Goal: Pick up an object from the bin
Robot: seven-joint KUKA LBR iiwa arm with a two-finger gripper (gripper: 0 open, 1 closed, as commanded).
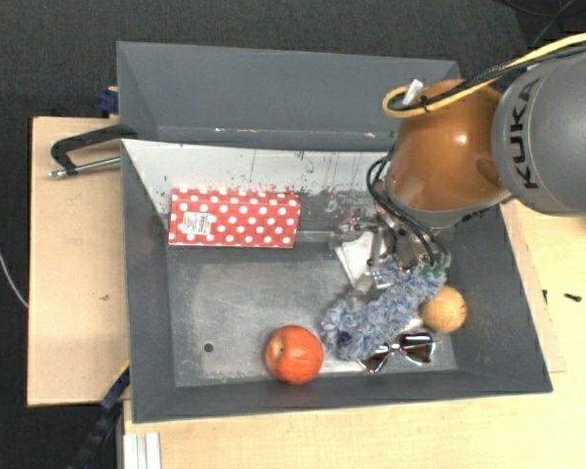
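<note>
Nearest the lens, the arm's orange wrist cover is looming over the right half of the grey bin. Below it the claw is hanging at the upper end of a blue-grey knitted cloth, which is lying crumpled in the bin's right front part. I am not able to tell whether the claw is standing open or closed, and nothing is plainly showing in its hold.

A pair of sunglasses is lying against the cloth's lower edge, and a small orange fruit is sitting just beside its right side. A red round fruit is resting near the front wall. A red box with white dots is lying well apart at the back left.

Judging by its position, the cloth is looking like the likeliest pick. Doing it well probably means coming straight down on a raised fold and closing on plenty of fabric. The lift should be high, since the soft cloth will be drooping and may be dragging the sunglasses along.
</note>
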